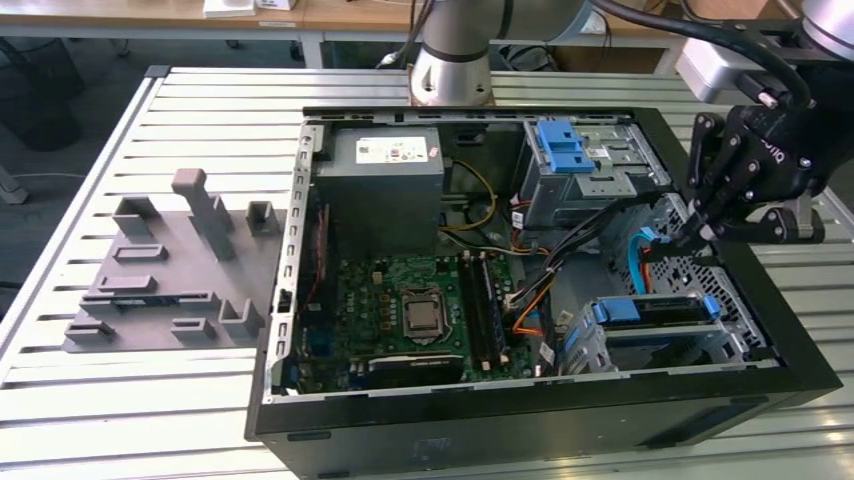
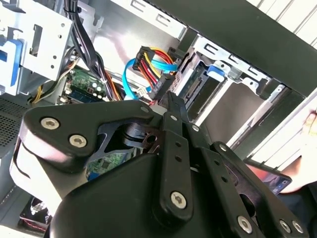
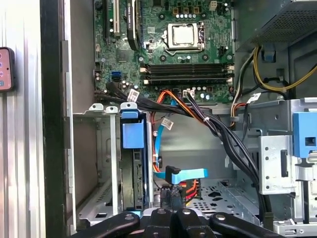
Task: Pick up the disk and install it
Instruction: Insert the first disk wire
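The disk (image 1: 650,311), blue-framed, sits seated in the case's drive cage (image 1: 727,345).

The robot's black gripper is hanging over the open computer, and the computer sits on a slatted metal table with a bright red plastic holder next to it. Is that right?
Nearly. In the exterior view the plastic holder is grey, not red. The rest holds: the gripper hangs over the open computer on the slatted table.

slatted metal table (image 1: 107,400) | wooden desks (image 1: 160,12) behind | dark floor (image 1: 54,170) beneath
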Controlling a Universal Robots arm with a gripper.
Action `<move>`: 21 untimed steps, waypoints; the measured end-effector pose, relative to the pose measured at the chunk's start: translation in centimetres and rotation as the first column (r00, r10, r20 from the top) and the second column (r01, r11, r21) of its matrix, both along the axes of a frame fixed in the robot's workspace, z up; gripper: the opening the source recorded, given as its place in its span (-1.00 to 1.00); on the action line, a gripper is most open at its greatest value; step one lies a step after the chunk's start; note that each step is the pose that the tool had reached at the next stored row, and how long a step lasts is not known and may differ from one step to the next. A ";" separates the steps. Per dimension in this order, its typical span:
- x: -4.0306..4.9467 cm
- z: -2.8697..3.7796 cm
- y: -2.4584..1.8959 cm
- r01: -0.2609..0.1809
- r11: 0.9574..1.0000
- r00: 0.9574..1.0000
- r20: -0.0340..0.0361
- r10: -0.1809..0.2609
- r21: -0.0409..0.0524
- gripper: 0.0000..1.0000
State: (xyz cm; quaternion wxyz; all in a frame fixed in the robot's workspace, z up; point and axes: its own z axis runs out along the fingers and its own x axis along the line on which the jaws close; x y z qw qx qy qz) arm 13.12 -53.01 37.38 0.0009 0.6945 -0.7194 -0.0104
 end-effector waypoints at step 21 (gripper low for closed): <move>-0.04 -0.76 1.09 0.000 1.000 1.000 0.008 0.000 -0.011 -0.37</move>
